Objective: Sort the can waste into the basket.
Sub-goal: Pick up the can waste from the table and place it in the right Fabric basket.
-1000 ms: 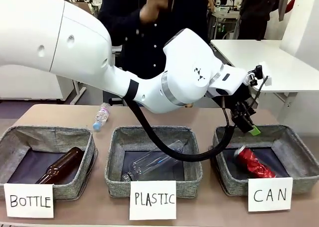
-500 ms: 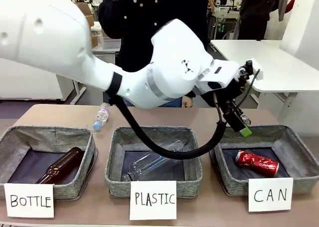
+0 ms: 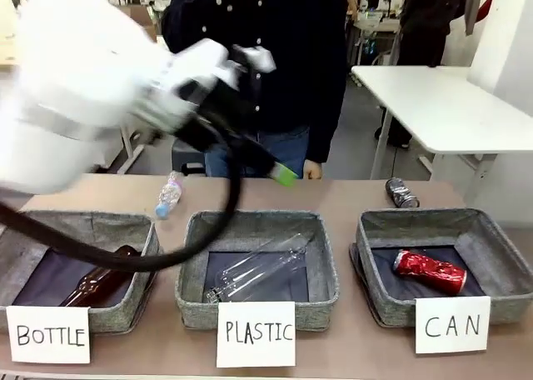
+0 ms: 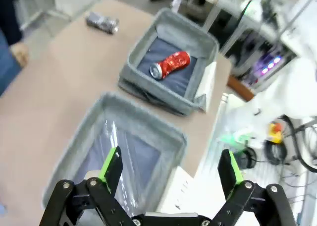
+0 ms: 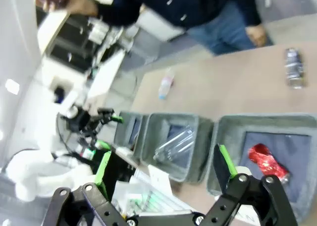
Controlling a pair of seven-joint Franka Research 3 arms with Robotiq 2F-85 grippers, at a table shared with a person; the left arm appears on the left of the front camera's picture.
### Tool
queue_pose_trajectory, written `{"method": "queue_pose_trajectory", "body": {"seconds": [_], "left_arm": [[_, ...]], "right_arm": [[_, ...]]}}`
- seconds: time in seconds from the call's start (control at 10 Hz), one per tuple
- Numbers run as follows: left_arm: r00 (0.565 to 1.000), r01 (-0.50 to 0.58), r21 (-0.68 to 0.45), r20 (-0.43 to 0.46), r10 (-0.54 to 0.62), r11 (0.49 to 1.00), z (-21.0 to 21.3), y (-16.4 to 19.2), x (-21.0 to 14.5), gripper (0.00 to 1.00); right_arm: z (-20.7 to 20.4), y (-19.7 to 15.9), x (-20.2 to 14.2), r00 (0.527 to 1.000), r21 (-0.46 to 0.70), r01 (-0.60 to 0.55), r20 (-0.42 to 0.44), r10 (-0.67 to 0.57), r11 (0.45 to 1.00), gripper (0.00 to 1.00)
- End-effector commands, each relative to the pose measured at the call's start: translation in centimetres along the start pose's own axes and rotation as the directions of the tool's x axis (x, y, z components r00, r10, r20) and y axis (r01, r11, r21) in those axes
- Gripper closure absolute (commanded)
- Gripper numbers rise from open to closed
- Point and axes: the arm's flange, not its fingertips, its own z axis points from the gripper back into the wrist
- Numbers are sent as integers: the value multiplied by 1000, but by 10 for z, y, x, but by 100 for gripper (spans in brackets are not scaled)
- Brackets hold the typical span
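Now 1 red can [image 3: 429, 272] inside basket [image 3: 425, 225] (grey can [image 3: 402, 192] outside), left and right jaws spread.

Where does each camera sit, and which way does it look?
Front view: fixed on robot's side, facing across the table at the person; blurred left arm shows.
Left wrist view: rides the left arm, looking down at the plastic bin; its open left fingers show.
Right wrist view: rides the right arm, looking over the table; its open right fingers show.
Shared by all: the red can in the CAN basket.
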Motion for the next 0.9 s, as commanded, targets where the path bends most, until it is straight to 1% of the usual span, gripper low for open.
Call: {"method": "queue_pose_trajectory", "body": {"seconds": [0.0,0.1,0.2,0.3,0.4,0.5,0.6,0.7,0.8], "left_arm": [[985,-155,-119,58,162,981,62,26,-50,0],[956,-217,-234,146,255,948,92,45,-76,0],[903,-264,-312,254,347,913,125,61,-108,0],[844,-271,-362,357,401,892,150,69,-136,0],[794,-247,-401,438,421,882,167,71,-160,0],[761,-188,-436,502,412,880,175,70,-179,0],[752,-187,-440,512,416,878,168,72,-189,0],[798,-242,-408,432,420,880,201,98,-138,0],[798,-242,-408,432,420,880,201,98,-138,0]], "right_arm": [[-85,3,-66,997,48,-56,-43,58,997,0],[-109,15,-71,994,68,-80,-63,84,994,0],[-135,30,-76,994,113,-64,-84,74,992,0],[-157,36,-80,993,101,-12,-119,24,995,0],[-173,37,-85,990,83,33,-137,-21,996,0],[-182,37,-86,977,71,171,-144,-160,983,0],[-181,29,-79,972,93,217,-115,-206,972,0],[-175,55,-6,983,87,45,-181,-29,995,0],[-175,55,-6,983,87,45,-181,-29,995,0]]}}
